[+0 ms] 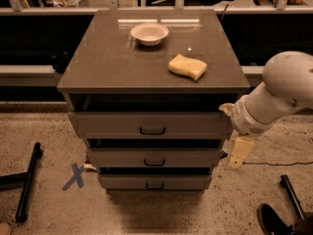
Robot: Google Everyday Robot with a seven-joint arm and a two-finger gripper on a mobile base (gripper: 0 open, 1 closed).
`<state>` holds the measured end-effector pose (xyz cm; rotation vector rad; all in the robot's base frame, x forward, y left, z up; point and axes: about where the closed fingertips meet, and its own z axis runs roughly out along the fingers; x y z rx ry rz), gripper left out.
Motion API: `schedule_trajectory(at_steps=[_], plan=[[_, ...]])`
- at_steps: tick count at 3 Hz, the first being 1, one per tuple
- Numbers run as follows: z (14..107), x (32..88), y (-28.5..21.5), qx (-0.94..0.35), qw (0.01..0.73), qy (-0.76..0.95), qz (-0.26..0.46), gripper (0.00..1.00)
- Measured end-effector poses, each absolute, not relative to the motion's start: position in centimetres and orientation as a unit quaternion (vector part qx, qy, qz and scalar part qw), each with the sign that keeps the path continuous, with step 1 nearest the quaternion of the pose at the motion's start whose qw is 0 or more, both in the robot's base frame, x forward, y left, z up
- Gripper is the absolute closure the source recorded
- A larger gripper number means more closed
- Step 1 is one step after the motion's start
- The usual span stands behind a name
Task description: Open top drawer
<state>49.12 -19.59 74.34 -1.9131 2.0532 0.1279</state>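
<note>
The top drawer (pixel 112 125) is the widest of three grey-brown fronts on the cabinet, with a small black handle (pixel 152 130) at its centre. A dark gap shows between it and the cabinet top. My gripper (pixel 241 152) hangs at the cabinet's right side, beside the right end of the middle drawer (pixel 117 157) and below the top drawer's right corner. It is well right of the handle and holds nothing that I can see. The white arm (pixel 279 99) reaches in from the right.
A white bowl (pixel 149 33) and a yellow sponge (pixel 187 66) lie on the cabinet top (pixel 107 62). The bottom drawer (pixel 127 181) is the narrowest. A blue X (pixel 74 176) and a black bar (pixel 28 180) are on the floor at left. A black object (pixel 274 219) lies at bottom right.
</note>
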Motion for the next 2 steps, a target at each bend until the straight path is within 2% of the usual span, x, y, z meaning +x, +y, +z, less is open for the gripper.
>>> schedule_trajectory(at_steps=[2], plan=[[67.7,56.1,-21.2,-0.684,0.176,0.708,-0.002,0.0]])
